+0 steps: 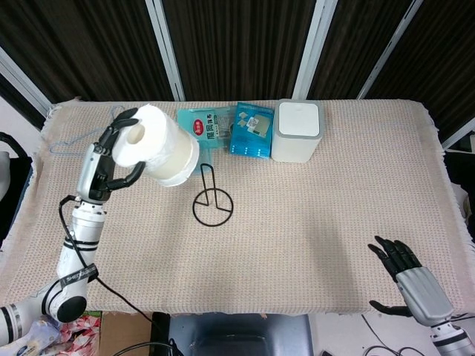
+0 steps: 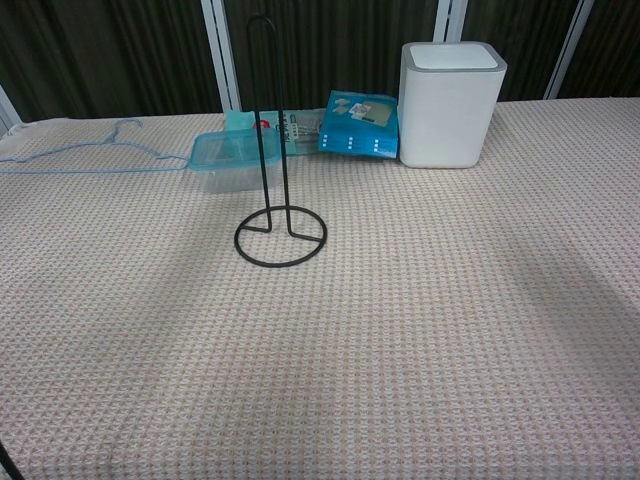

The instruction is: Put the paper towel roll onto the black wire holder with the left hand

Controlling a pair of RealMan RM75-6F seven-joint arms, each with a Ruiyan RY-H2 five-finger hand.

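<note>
Head view: left hand (image 1: 104, 165) fingers clamp the soft white cylindrical paper towel roll (image 1: 159, 144), raised beyond the thin black wire holder (image 1: 211, 197) on the woven beige surface (image 1: 319, 208); right hand (image 1: 412, 279) fingers spread.

No text can be made out for certain. The clear plastic packet with a red round label (image 1: 205, 127), upper centre of the head view, carries dark Chinese characters too small to read. The blue printed packet (image 1: 252, 130) just right of it shows white panels with illegible print.
</note>
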